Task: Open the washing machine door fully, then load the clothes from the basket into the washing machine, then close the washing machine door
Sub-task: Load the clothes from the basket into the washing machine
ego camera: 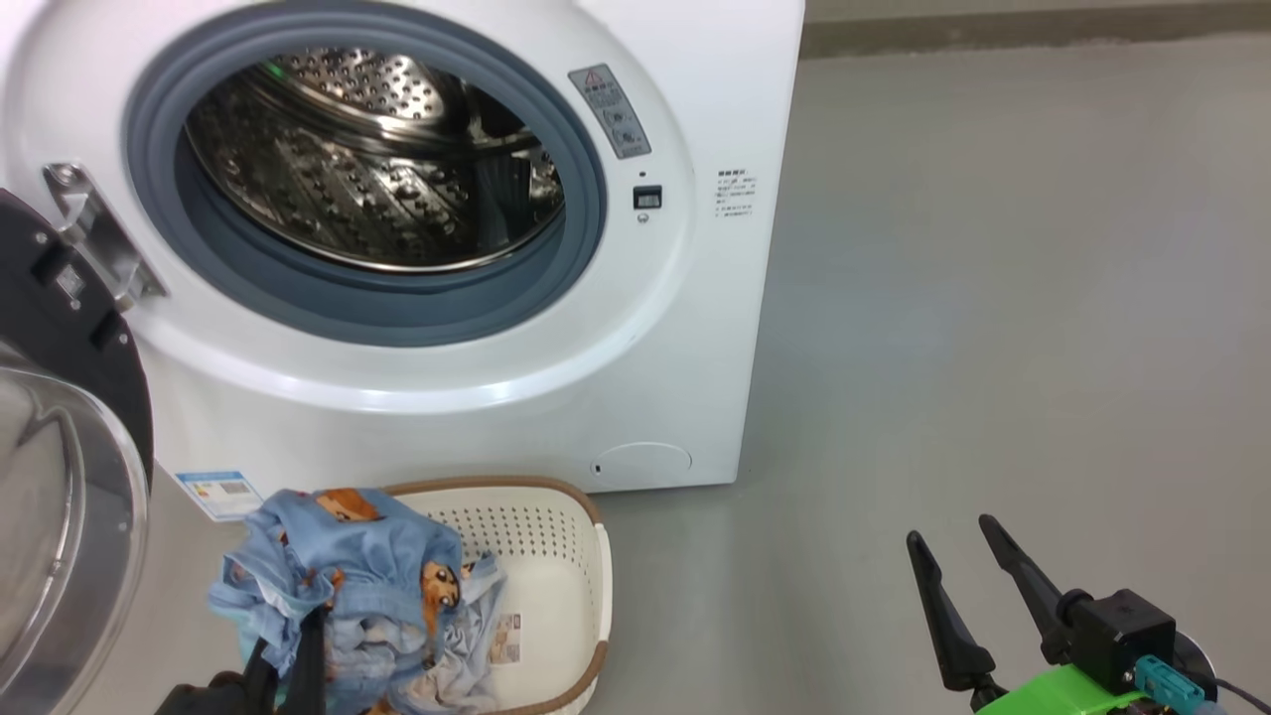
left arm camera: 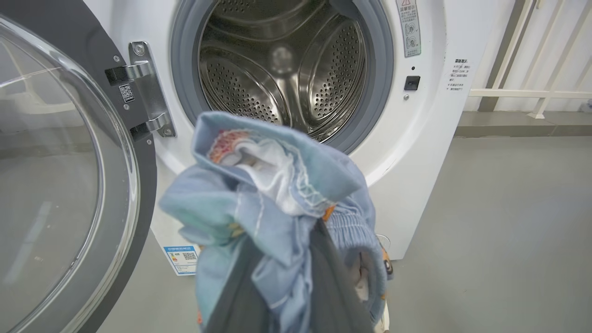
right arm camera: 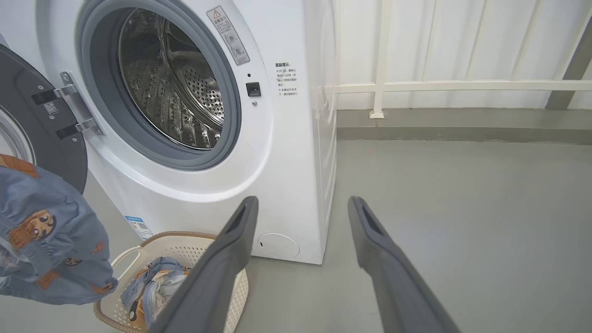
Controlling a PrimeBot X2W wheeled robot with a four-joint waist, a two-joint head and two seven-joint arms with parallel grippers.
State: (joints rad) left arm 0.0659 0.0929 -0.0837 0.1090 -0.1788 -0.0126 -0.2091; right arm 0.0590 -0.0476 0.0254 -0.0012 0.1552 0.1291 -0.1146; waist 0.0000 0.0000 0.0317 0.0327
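Down on the grey floor (ego camera: 943, 298), close to its far edge by the wall, stands the washing machine (ego camera: 635, 377), and step one looks done. The washing machine door (ego camera: 60, 497) is swung wide on its hinge to the left, glossy black ring and bulging glass on show, and the steel drum (ego camera: 377, 169) gapes with no fabric visible inside. So loading is barely under way, I'd judge, and closing is all to come. Just in front of the machine sits the basket (ego camera: 566, 556), cream, perforated, brown-rimmed. Over its left end hangs a bundle of the clothes (ego camera: 348, 556), soft light blue with little orange-brown cartoon figures and a flash of white. It is bunched and drooping, below the drum's mouth. The right wrist view shows more of them lying in the basket. The left gripper (ego camera: 290, 650) has its dark fingers pinched on that bundle. The right gripper (ego camera: 950, 528) hovers well apart over bare floor, fingers spread, holding nothing.
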